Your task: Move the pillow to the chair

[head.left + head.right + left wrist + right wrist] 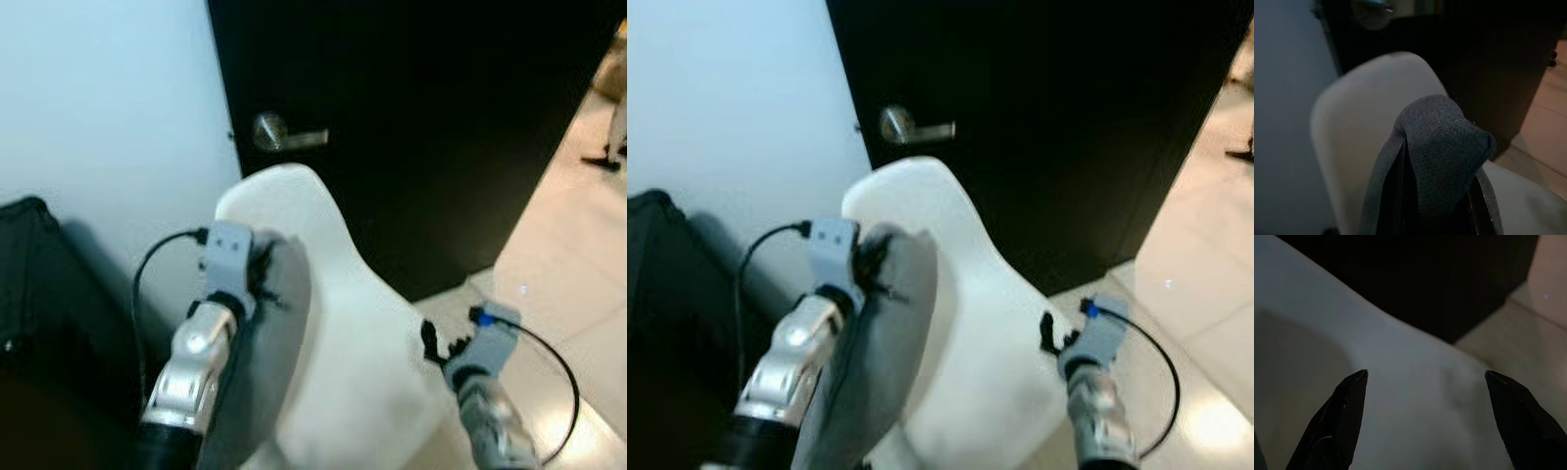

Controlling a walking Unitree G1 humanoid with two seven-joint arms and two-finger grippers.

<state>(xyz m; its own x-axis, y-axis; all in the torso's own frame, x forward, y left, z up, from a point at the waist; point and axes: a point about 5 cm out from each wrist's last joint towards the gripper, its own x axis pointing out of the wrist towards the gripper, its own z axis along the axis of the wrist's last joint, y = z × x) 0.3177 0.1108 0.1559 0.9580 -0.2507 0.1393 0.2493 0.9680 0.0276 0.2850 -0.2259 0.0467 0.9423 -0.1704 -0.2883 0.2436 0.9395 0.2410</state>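
Against a black door [431, 117] and pale wall, the grey pillow [265, 362] is held clamped by its upper corner in the left end effector [257, 274], hanging lengthwise over the white chair [343, 333], while the right end effector [1425, 411] is spread wide, empty, beside the seat.

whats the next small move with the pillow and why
Probably lower the left gripper a little toward the seat, then open. It is shut on a corner of the grey pillow, which hangs over the white chair. The right gripper is open and holds nothing.
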